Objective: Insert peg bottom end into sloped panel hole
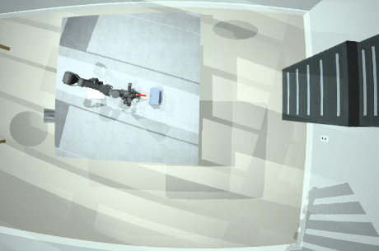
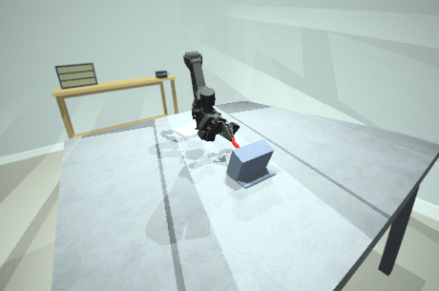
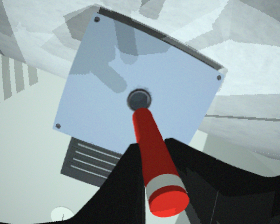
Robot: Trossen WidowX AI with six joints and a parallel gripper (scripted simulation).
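Between the fingers, red peg (image 3: pixel 152 147) (image 2: pixel 235 143) (image 1: pixel 142 95).

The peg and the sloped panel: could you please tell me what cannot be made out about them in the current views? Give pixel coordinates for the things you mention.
- Depth of the hole (image 3: pixel 139 100): wrist view, its inside is too dark.
- Panel's (image 1: pixel 156 96) (image 2: pixel 248 163) (image 3: pixel 166 75) fourth corner: wrist view, hidden behind the gripper (image 1: pixel 137 95) (image 2: pixel 233 139) (image 3: pixel 153 145).
- Whether the peg (image 1: pixel 142 95) (image 2: pixel 235 143) (image 3: pixel 153 150) touches the panel: exterior view, too small.
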